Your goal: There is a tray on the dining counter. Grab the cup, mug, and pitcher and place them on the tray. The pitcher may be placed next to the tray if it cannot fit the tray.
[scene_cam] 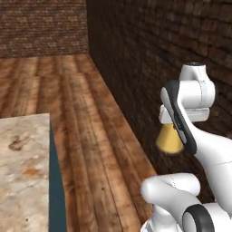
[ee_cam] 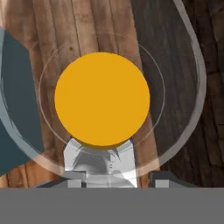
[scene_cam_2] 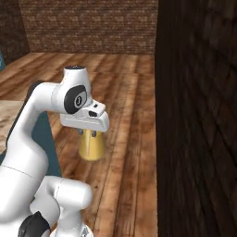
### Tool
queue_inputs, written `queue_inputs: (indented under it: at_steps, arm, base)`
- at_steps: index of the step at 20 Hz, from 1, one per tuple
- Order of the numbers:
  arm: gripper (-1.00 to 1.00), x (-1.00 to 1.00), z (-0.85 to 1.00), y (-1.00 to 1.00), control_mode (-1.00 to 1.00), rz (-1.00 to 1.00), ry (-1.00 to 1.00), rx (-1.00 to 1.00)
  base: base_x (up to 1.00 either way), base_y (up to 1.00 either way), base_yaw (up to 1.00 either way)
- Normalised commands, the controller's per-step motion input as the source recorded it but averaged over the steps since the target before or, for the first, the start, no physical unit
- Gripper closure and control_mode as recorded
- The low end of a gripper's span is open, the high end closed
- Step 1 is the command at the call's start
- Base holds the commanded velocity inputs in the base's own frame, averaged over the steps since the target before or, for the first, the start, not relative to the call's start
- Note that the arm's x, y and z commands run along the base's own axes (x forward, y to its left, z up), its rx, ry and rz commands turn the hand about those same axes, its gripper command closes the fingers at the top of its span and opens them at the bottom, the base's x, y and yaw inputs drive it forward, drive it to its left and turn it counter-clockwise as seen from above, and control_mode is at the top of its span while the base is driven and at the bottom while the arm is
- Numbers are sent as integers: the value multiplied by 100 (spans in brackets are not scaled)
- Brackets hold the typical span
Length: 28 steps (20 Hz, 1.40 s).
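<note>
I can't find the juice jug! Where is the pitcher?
The pitcher hangs in the tool, above the wooden floor, beside the brick wall.

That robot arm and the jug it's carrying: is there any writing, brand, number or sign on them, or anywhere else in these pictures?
Only a small symbol: no text reads in any view.
Arm: plain white and dark, with a small white symbol on the dark round wrist cap.
Pitcher: clear glass with orange-yellow liquid, hanging under the gripper; no label.
Counter: only brown marble veining.
Brick wall and wood floor: no signs.
</note>
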Motion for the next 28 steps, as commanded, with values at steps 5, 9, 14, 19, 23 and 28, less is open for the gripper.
queue_inputs:
  at_steps: [5,9,14,19,23,28]
  arm:
    - [100,0,0,0,100,0,0,0]
    - [100,0,0,0,100,0,0,0]
    - [100,0,0,0,100,0,0,0]
    - [100,0,0,0,100,0,0,0]
    - [100,0,0,0,100,0,0,0]
    - [100,0,0,0,100,0,0,0]
  base:
    - [100,-28,34]
    - [100,-39,23]
    - [100,-40,13]
    - [100,-29,11]
    - [100,-25,11]
    - [100,-28,12]
